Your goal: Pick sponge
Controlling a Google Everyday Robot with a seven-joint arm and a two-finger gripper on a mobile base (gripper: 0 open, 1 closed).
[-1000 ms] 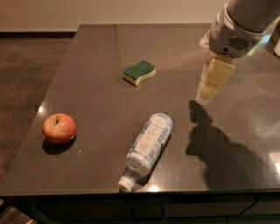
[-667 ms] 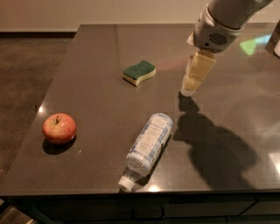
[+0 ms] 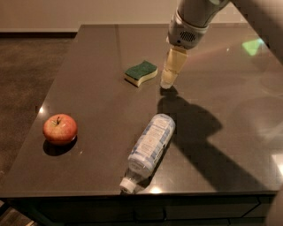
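Hovering close above the worktop (image 3: 88, 62), the pincer (image 3: 167, 82) holds nothing; it is fully open. Just left of it lies the sponge (image 3: 140, 73), ungrasped: approach looks nearly done, closing and lifting remain.

Indoor premises, of a break-room or office-kitchen type; the exact kind is not confirmed. A dark, polished countertop (image 3: 97, 66) fills the view. Brown carpet (image 3: 26, 88) lies at 9 o'clock and meets a pale wall (image 3: 88, 13) at 11 o'clock. Kitchen items on the counter: apple (image 3: 59, 129) at 8 o'clock, water bottle (image 3: 149, 148) at 6, sponge (image 3: 140, 73) at 12. The gripper (image 3: 167, 82) hangs at 1 o'clock, just beside the sponge.
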